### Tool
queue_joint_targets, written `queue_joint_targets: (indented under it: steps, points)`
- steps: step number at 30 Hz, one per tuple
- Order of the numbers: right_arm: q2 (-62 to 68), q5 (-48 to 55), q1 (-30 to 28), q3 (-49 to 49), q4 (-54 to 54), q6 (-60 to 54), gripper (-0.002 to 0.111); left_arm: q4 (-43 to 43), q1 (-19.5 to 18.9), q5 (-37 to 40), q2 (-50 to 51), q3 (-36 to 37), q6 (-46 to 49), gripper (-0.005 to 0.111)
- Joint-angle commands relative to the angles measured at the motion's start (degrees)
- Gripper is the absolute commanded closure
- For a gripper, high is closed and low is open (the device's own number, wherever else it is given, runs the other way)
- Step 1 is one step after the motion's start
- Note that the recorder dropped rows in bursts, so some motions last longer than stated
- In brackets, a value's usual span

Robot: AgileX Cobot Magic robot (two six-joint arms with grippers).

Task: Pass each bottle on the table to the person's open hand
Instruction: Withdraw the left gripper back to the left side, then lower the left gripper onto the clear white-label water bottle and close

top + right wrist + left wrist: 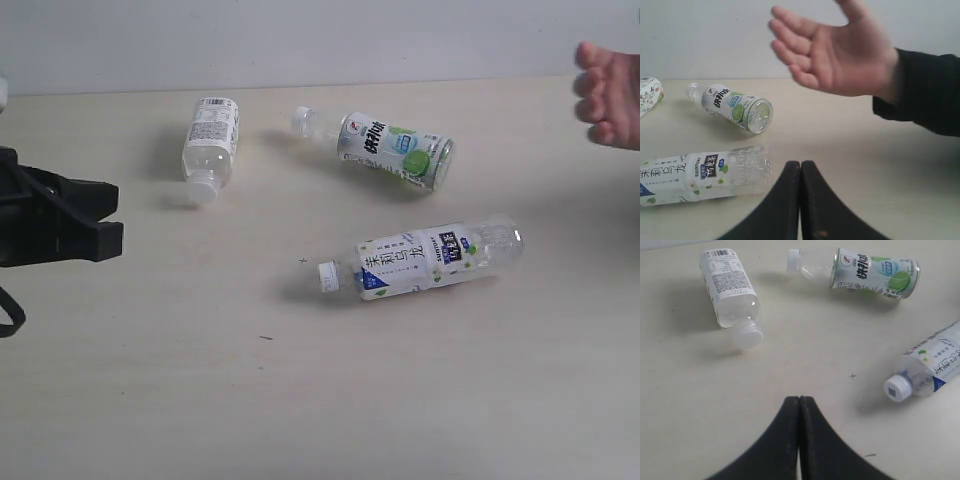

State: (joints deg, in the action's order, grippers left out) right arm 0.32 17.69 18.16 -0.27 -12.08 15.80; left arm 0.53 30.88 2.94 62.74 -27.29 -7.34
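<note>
Three clear bottles lie on their sides on the table (200,400). The white-label one (210,146) is at the back left, the green-lime one (390,148) at the back middle. The blue-white one (430,257) lies nearer the front, cap pointing left. The person's open hand (610,95) hovers at the far right edge, above the table. My left gripper (112,220) sits at the left edge, shut and empty (799,399), short of the white-label bottle (730,290). My right gripper (800,164) is shut and empty, well above the table, out of the exterior view.
The hand's black sleeve (925,95) reaches in over the table's right side. A pale wall (300,40) runs behind the table's back edge. The end of another bottle (649,95) shows at the edge of the right wrist view.
</note>
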Motion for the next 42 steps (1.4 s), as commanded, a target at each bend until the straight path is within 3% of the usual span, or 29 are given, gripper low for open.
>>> queue_joint_targets:
  steps: [1,5,10,19,24,25,30,34,35,42]
  points:
    - [-0.32,-0.23,-0.35,0.27,-0.05,-0.02,0.108,0.29,-0.10,-1.91,-0.32,0.01,0.25,0.107]
    - [-0.32,-0.23,-0.35,0.27,-0.05,-0.02,0.108,0.29,-0.10,-1.06,-0.07,-2.28,-1.09,0.107]
    - [-0.32,-0.23,-0.35,0.27,-0.05,-0.02,0.108,0.29,-0.10,12.05,3.08,-12.05,-2.90,0.107]
    - [-0.32,-0.23,-0.35,0.27,-0.05,-0.02,0.108,0.29,-0.10,19.80,13.99,-31.15,-3.57,0.104]
    - [-0.32,-0.10,-0.35,0.27,-0.05,-0.03,0.108,0.00,-1.59,23.48,22.59,-43.92,-4.01,0.078]
    - [-0.32,-0.10,-0.35,0.27,-0.05,-0.03,0.108,0.00,-2.68,27.73,25.90,-48.56,-4.72,0.074]
    - [-0.32,-0.10,-0.35,0.27,-0.05,-0.03,0.108,0.00,-7.21,39.68,39.38,-65.16,-5.48,0.069]
    - [-0.32,-0.10,-0.35,0.27,-0.05,-0.03,0.108,0.00,-8.10,43.53,49.02,-74.41,-4.92,0.032]
    - [-0.32,-0.10,-0.35,0.27,-0.05,-0.03,0.108,0.00,-8.00,43.53,51.20,-76.21,-4.83,0.028]
    - [-0.32,-0.10,-0.23,0.27,-0.05,-0.01,0.108,-0.53,-8.49,44.67,63.38,-86.62,-4.90,0.027]
